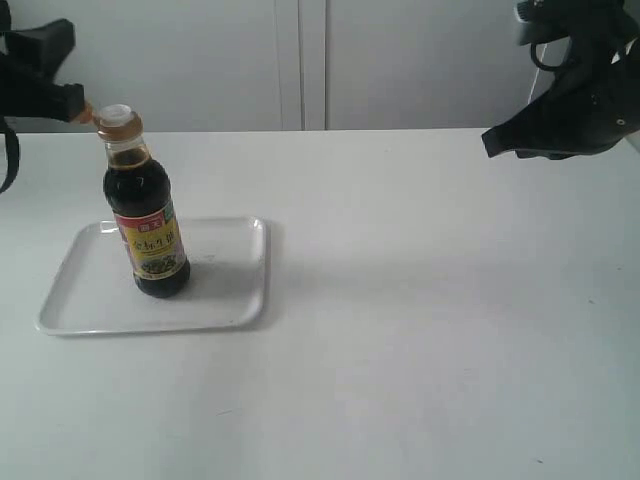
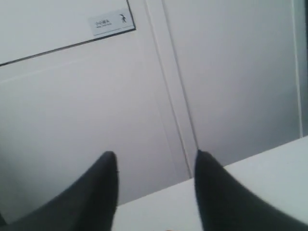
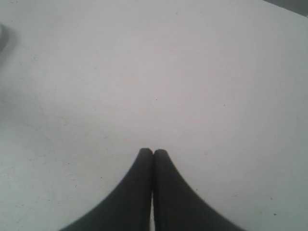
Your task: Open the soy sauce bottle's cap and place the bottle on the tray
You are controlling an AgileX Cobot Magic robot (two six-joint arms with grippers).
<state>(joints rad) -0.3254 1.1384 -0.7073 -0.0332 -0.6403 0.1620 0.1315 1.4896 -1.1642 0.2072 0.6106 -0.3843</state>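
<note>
On tray (image 1: 235, 270) already: soy sauce bottle (image 1: 148, 215) upright, left-centre of it, cap (image 1: 92, 114) flipped back on its hinge, white spout exposed. Looks like the cap step (placement apparently done), so next move probably closing the left gripper by the cap without bumping the bottle. Left gripper (image 2: 155, 163) about half open and closing, holding nothing, aimed at the back wall; sits up by the neck, just left of the flipped cap, contact can't be told from here. Right gripper (image 3: 153, 153) pinched fully closed, empty, hovering over bare table (image 1: 430, 330), well apart from bottle and tray.
</note>
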